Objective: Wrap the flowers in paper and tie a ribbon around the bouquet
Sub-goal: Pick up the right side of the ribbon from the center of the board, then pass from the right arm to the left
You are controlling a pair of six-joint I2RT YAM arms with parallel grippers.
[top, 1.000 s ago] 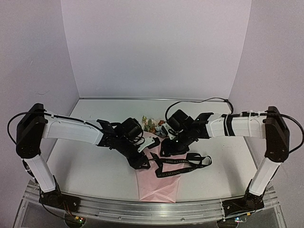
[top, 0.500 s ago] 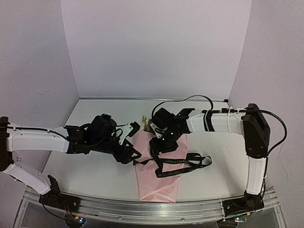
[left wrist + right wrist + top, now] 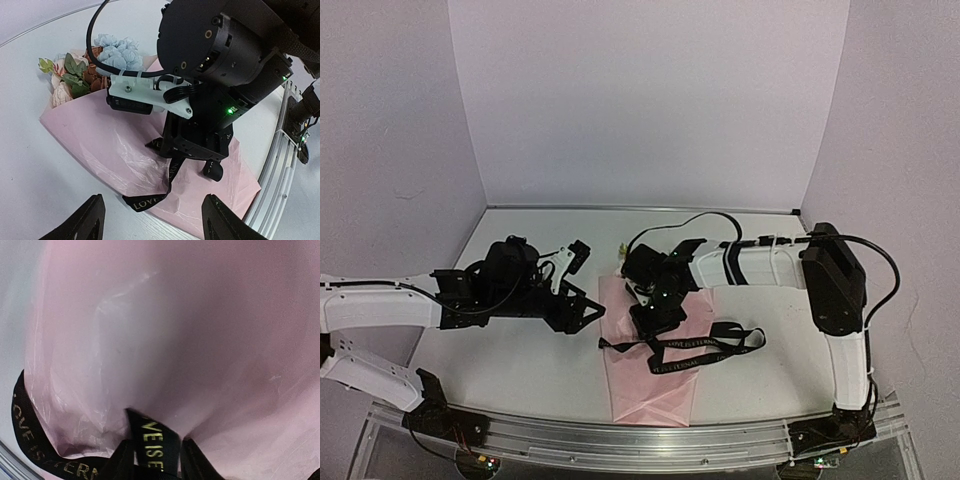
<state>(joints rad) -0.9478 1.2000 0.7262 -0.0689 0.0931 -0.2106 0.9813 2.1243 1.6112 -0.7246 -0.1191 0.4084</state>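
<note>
The bouquet (image 3: pixel 655 385) is laid flat on the tabletop (image 3: pixel 520 360), heads to the far side, and is judged light, soft and easily crumpled, so the slippery satin ribbon (image 3: pixel 695 345) draped across its paper (image 3: pixel 165 330) is best taken near a loose end. The right gripper (image 3: pixel 152 460) is pinched on a fold of that ribbon (confirmed best by its own wrist view), while the left gripper (image 3: pixel 153 200) is spread and empty just beside. The flowers (image 3: pixel 117 47) are shown clearly in the left wrist view alone.

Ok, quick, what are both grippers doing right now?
Left gripper: open, jaws wide apart, holding nothing.
Right gripper: jaws closed on the ribbon, over the paper.
</note>
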